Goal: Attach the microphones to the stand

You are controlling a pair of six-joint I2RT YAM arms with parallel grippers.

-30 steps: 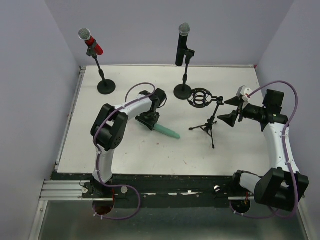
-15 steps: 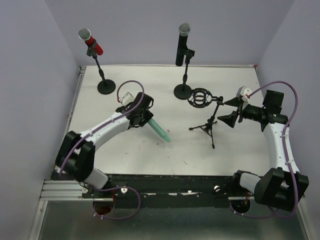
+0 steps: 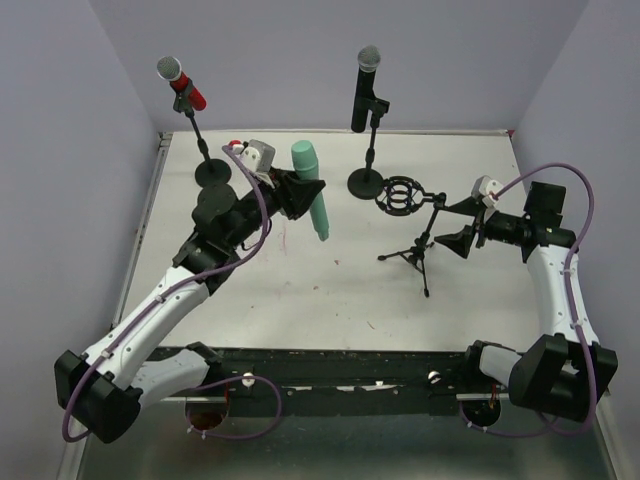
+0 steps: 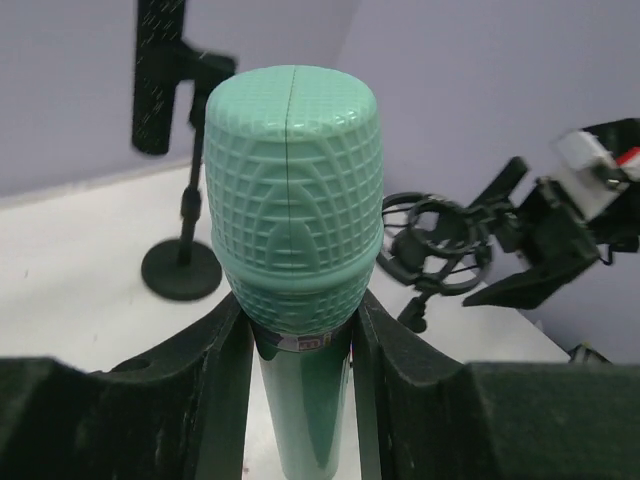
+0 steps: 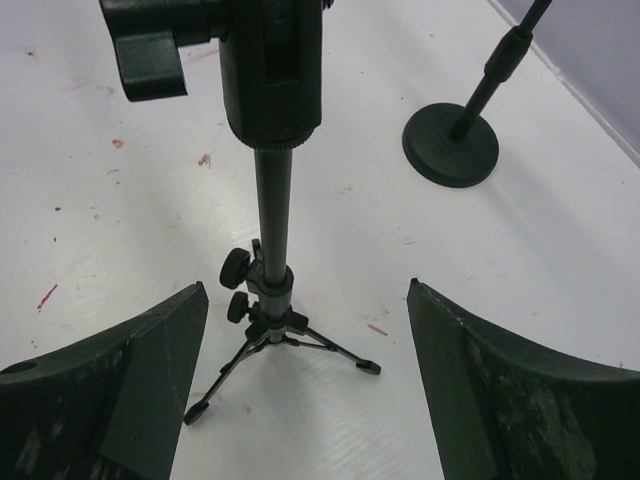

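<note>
I have the green microphone (image 3: pixel 317 208) off the surface (image 3: pixel 330 300) and in the air just left of centre. A second ago it lay flat near the middle. Now it stands nearly upright, head up, and the left arm has swung out and up to carry it.

The left fingers (image 4: pixel 225 370) are clamped on its body just below the ribbed head, one pad on each side, as the left wrist view shows.

The red microphone (image 3: pixel 181 82) and the black microphone (image 3: pixel 365 90) already sit in their own round-base stands (image 3: pixel 366 183) along the far edge. That leaves the green one as the last to mount.

Its likely home is the tripod stand (image 3: pixel 420 245) with the ring cradle (image 3: pixel 400 195), right of centre and well apart from the raised microphone.

The right fingers (image 5: pixel 130 370) are spread wide at the stand's right side. The pole (image 5: pixel 272 200) sits ahead between them, and they do not touch it.

In my judgement the pickup is done. What comes next is the carry to the right and lining the handle up with the ring.
</note>
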